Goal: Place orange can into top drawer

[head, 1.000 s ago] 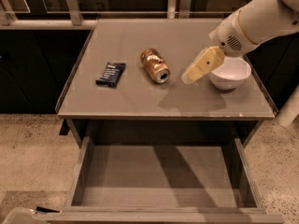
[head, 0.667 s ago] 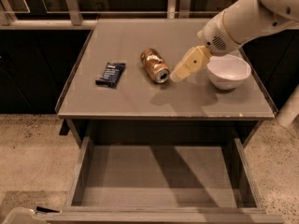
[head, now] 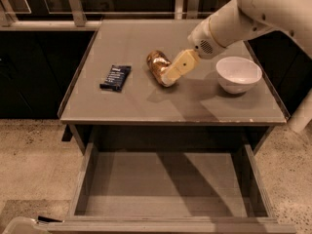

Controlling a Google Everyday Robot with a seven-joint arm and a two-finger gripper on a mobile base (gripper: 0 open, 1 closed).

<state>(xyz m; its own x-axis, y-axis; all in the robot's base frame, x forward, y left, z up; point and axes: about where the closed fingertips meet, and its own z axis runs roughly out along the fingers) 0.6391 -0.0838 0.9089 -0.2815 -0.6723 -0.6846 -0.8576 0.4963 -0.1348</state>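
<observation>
The orange can (head: pixel 157 64) lies on its side near the middle of the grey table (head: pixel 146 106). My gripper (head: pixel 177 67) reaches in from the upper right and sits right at the can's near right end, covering part of it. The top drawer (head: pixel 170 184) is pulled open below the table's front edge, and its flat grey bottom holds nothing.
A white bowl (head: pixel 238 74) stands on the table to the right of the gripper. A flat dark blue snack bar wrapper (head: pixel 115 77) lies to the left of the can. A railing and dark cabinets stand behind the table. Speckled floor lies on both sides.
My gripper has moved left, away from the white bowl and up against the orange can. The can, bowl and wrapper have stayed in place.
</observation>
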